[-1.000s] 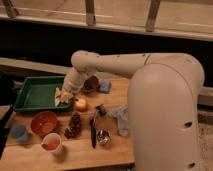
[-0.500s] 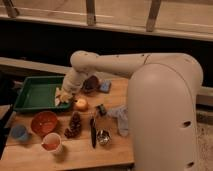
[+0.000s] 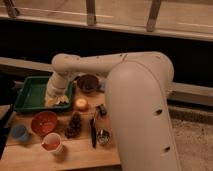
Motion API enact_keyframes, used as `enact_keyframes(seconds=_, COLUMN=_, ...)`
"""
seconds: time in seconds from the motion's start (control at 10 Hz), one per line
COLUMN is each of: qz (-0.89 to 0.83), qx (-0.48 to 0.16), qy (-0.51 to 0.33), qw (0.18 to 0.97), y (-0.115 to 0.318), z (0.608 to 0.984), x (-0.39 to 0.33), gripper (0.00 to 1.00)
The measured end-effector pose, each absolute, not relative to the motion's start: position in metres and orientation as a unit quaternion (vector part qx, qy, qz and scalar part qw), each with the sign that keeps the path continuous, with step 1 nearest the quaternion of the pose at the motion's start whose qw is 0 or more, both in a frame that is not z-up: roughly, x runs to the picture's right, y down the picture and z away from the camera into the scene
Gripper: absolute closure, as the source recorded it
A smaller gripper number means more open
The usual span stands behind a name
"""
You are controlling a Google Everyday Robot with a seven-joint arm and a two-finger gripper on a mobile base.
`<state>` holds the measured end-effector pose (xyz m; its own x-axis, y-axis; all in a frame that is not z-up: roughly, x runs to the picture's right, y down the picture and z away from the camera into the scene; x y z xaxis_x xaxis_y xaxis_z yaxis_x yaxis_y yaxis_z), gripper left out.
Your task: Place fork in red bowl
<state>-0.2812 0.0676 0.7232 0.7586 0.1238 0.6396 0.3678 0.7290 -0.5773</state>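
The gripper (image 3: 56,98) hangs well above the near right corner of the green tray (image 3: 30,90), at the end of the white arm (image 3: 90,64) that reaches in from the robot's body on the right. Against the views from 1 second and half a second ago it has slid a little to the left, staying over the tray. Nothing on the table has shifted.

How wide the jaws stand, and whether they hold anything, I cannot tell. A pale yellowish patch sits right under them and hides the tips.

The fork I cannot pick out anywhere. It may be lying in the tray beneath the jaws or already be caught between them, but no thin silver shape shows.

The red bowl (image 3: 44,122) sits near the jaws, toward the camera and slightly left, with nothing in it that I can see. Just right of the jaws is a small orange object (image 3: 81,104), and behind that the maroon bowl (image 3: 88,83). The pine cone (image 3: 74,125), the dark-handled utensil (image 3: 93,129) and the small metal cup (image 3: 103,136) lie further right and nearer the camera.

If the jaws do hold something, my reading is that the move over the tray belongs to carrying it to the red bowl, so the placing itself is not yet done.
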Motion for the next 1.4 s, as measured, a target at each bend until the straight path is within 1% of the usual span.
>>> enact_keyframes(seconds=0.5, qz=-0.108, qx=-0.385, qy=-0.351, qw=0.847, y=0.094, z=0.709, x=-0.305, gripper=0.94)
enact_keyframes(seconds=0.6, qz=-0.114, qx=-0.389, qy=-0.354, qw=0.843, y=0.099, z=0.707, x=-0.311, gripper=0.93)
enact_keyframes(seconds=0.7, qz=-0.123, qx=-0.394, qy=-0.353, qw=0.839, y=0.105, z=0.704, x=-0.317, gripper=0.88)
enact_keyframes(seconds=0.9, qz=-0.14, qx=-0.406, qy=-0.348, qw=0.833, y=0.118, z=0.705, x=-0.331, gripper=0.66)
enact_keyframes(seconds=1.0, qz=-0.141, qx=-0.406, qy=-0.344, qw=0.834, y=0.118, z=0.706, x=-0.33, gripper=0.59)
enact_keyframes(seconds=1.1, qz=-0.14, qx=-0.406, qy=-0.343, qw=0.836, y=0.116, z=0.708, x=-0.329, gripper=0.57)
enact_keyframes(seconds=1.4, qz=-0.133, qx=-0.412, qy=-0.343, qw=0.834, y=0.119, z=0.717, x=-0.328, gripper=0.57)
